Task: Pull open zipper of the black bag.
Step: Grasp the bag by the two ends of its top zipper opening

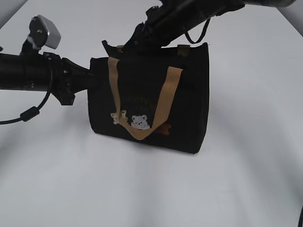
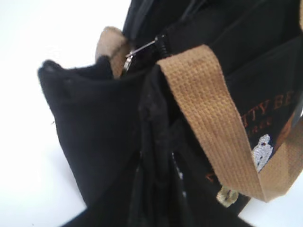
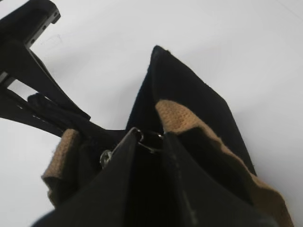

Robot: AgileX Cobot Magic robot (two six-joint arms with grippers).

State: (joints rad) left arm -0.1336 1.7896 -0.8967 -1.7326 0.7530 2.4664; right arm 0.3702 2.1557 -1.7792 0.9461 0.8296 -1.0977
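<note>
The black bag [image 1: 189, 104] stands upright in the middle of the white table, a tan handle [image 1: 163, 104] hanging down its front over the bear pictures. My left gripper [image 1: 94, 78] reaches in from the left and is shut on the fabric of the bag's left end [image 2: 85, 127]; its jaws [image 2: 158, 161] are lost among dark folds. The zipper's silvery ring pull [image 2: 137, 51] sits at the bag's top left corner. My right gripper [image 1: 124, 47] comes down from behind onto that corner. Its two dark fingertips [image 3: 150, 137] close on the ring pull [image 3: 142, 136].
The white table [image 1: 246, 179] surrounds the bag on all sides. The left arm's grey camera block [image 1: 47, 30] and a looping cable [image 1: 28, 113] sit at the left edge. The left arm's black frame [image 3: 28, 61] crosses the right wrist view's upper left.
</note>
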